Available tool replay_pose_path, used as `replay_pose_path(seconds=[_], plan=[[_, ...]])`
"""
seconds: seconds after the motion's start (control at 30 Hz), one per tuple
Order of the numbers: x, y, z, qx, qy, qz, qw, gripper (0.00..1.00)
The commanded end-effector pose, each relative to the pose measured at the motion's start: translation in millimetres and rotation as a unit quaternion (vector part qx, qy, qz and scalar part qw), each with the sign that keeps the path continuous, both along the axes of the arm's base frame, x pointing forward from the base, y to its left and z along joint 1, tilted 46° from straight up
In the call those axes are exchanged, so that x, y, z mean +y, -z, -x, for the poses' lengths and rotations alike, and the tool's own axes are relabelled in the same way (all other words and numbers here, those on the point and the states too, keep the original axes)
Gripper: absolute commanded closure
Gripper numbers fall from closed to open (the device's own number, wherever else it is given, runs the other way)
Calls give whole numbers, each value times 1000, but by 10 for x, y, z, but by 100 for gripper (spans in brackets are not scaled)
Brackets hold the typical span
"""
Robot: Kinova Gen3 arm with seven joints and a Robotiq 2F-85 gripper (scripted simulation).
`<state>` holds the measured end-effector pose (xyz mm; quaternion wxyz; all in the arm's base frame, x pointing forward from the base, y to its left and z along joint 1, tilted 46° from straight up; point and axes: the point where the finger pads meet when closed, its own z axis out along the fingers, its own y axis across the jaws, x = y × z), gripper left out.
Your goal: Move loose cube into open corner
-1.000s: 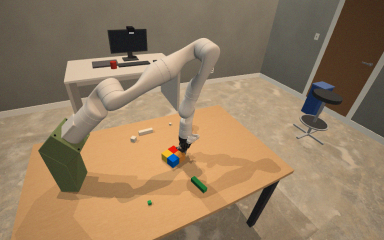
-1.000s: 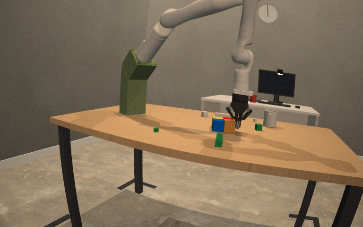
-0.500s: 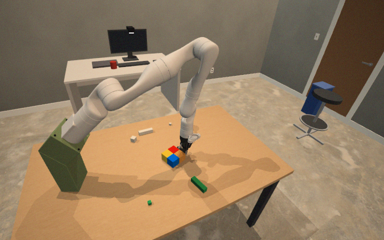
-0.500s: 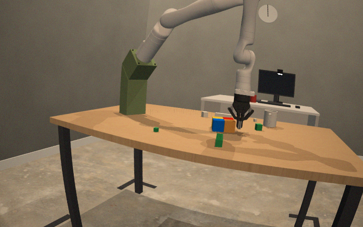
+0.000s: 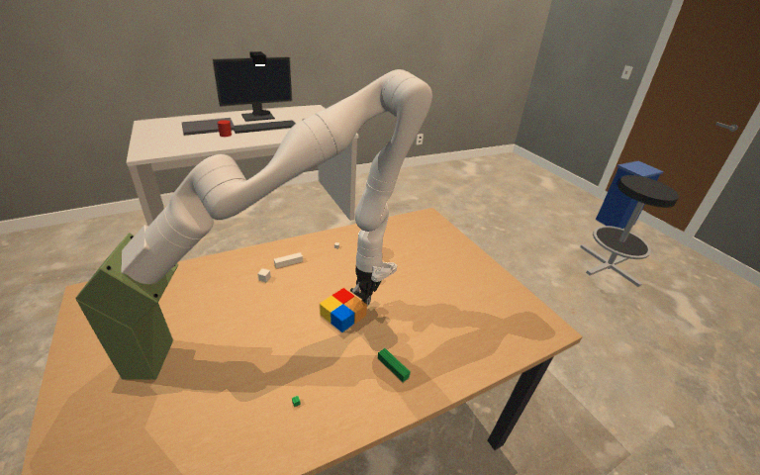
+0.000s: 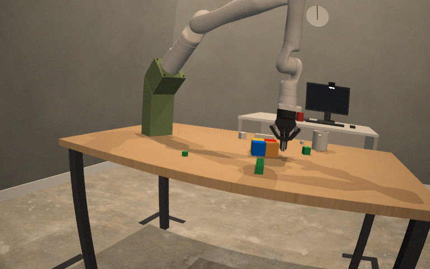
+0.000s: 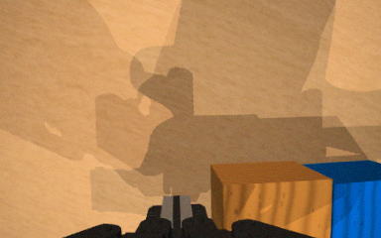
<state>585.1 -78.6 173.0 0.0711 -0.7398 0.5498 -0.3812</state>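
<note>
Just beside the orange cube [image 5: 356, 307] [image 6: 271, 149] [image 7: 278, 203], the gripper [image 5: 366, 301] [image 6: 283, 149] [image 7: 177, 213] points down, fingers pinched together on nothing. That orange cube fills one corner of the square: the blue cube [image 5: 342, 317] [image 6: 258, 148] [image 7: 358, 205] is next to it, the red cube [image 5: 343, 295] [image 6: 270, 140] on another side, the yellow cube [image 5: 331, 306] [image 6: 257, 139] diagonally across. Off beyond it lies a green bar [image 5: 393, 365] [image 6: 259, 166].

Top and exterior both wide, angled over the table (wrist close, downward), sharing blue and orange cubes.
</note>
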Motion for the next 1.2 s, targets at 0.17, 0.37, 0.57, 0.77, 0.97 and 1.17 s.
replay_pose_path(seconds=[0.17, 0.37, 0.57, 0.77, 0.97, 1.17], plan=[[95, -125, 83, -2, -4, -1, 1000, 90], [145, -237, 187, -2, -4, -1, 1000, 90], [190, -340, 283, -2, -4, -1, 1000, 90], [215, -397, 335, -2, -4, -1, 1000, 90], [246, -468, 401, -2, -4, -1, 1000, 90], [273, -529, 458, -2, -4, -1, 1000, 90]])
